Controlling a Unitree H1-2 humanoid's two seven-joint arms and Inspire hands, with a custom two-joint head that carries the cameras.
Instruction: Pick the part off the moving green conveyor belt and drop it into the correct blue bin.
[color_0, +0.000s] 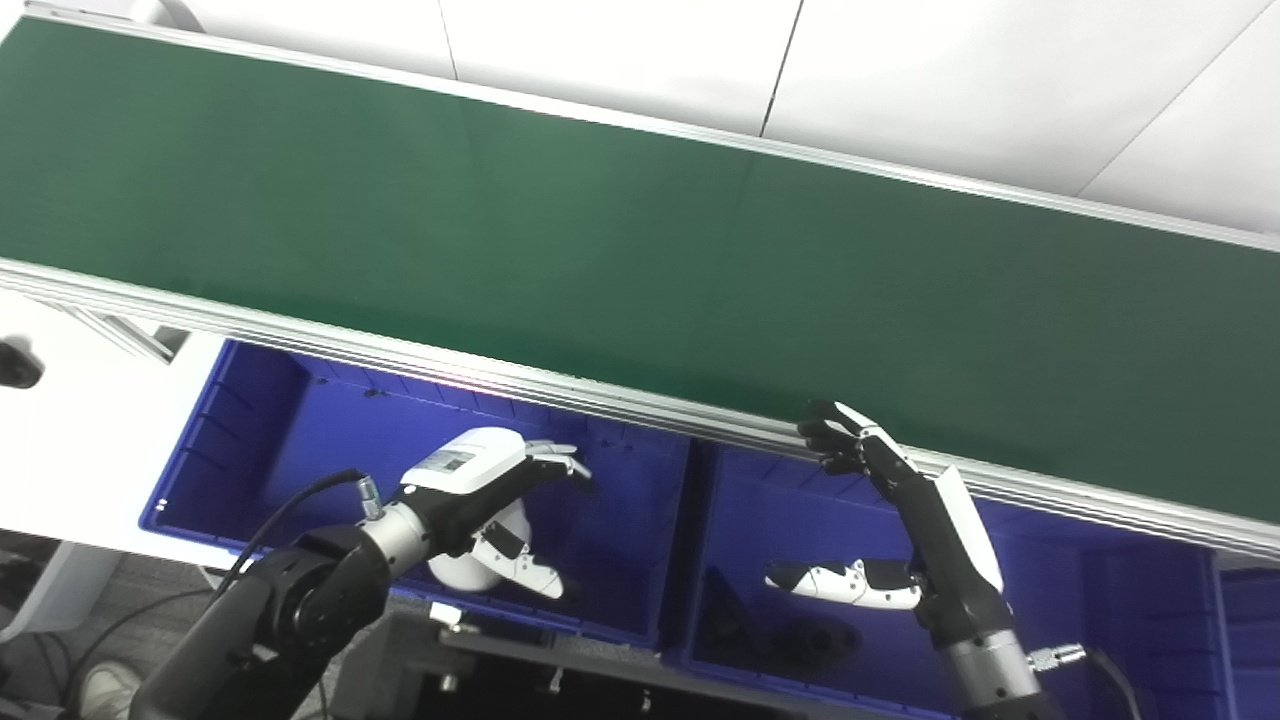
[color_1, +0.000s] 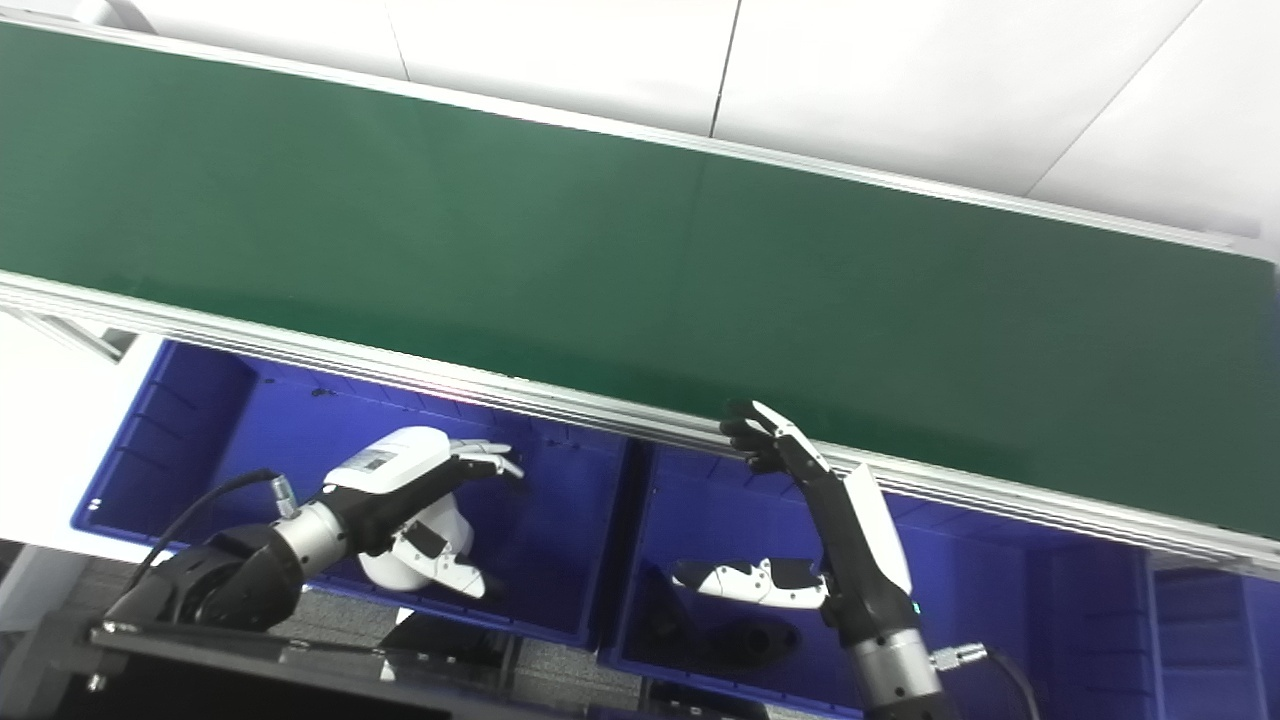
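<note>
One green conveyor belt (color_0: 640, 250), two blue bins (color_0: 300, 440) (color_0: 760, 520), two hands (color_0: 480, 500) (color_0: 900, 530).

conveyor belt (color_0: 600, 230) plain green | bins (color_0: 260, 440) blue | hands (color_0: 480, 500) white-black

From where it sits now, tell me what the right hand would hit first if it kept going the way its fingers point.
Probably the conveyor's aluminium side rail: the right hand points up at the belt edge, fingers already at the rail. Depth is unclear, so it may be touching.

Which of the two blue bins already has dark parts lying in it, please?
The bin under the right hand; dark parts lie on its floor. The left bin shows none.
</note>
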